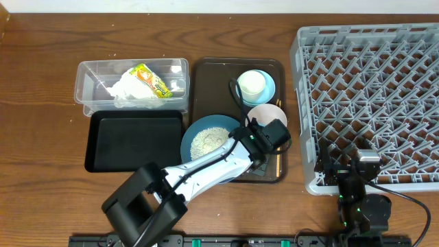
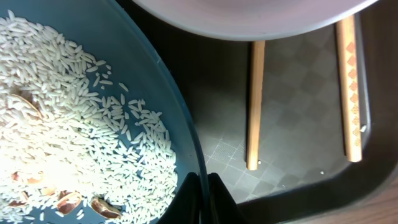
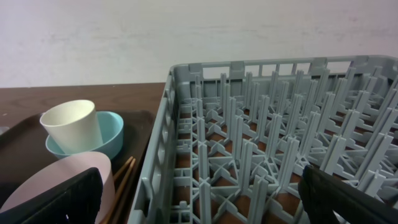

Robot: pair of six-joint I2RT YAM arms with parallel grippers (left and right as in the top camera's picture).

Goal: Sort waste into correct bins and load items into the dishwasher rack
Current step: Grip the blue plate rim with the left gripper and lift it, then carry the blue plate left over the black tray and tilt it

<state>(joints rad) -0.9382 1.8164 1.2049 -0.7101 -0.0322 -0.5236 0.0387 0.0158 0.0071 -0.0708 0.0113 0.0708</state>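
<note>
Blue plate (image 1: 206,121) of rice (image 1: 206,143) overhead on brown tray (image 1: 212,89) beside grey rack (image 1: 370,82), left wrist view, left fingers (image 2: 219,202) clamped shut on plate rim, chopsticks (image 2: 255,106) just beside on tray, right wrist view, right fingers (image 3: 56,202) spread wide, empty, facing rack

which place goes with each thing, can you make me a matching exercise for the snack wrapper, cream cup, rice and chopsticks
Things
1. snack wrapper
2. cream cup
3. rice
4. chopsticks

Places
A. on the blue plate
B. lying flat on the brown tray
C. in the clear tub
D. standing inside the light-blue bowl

Pairs: 1-C, 2-D, 3-A, 4-B
</note>
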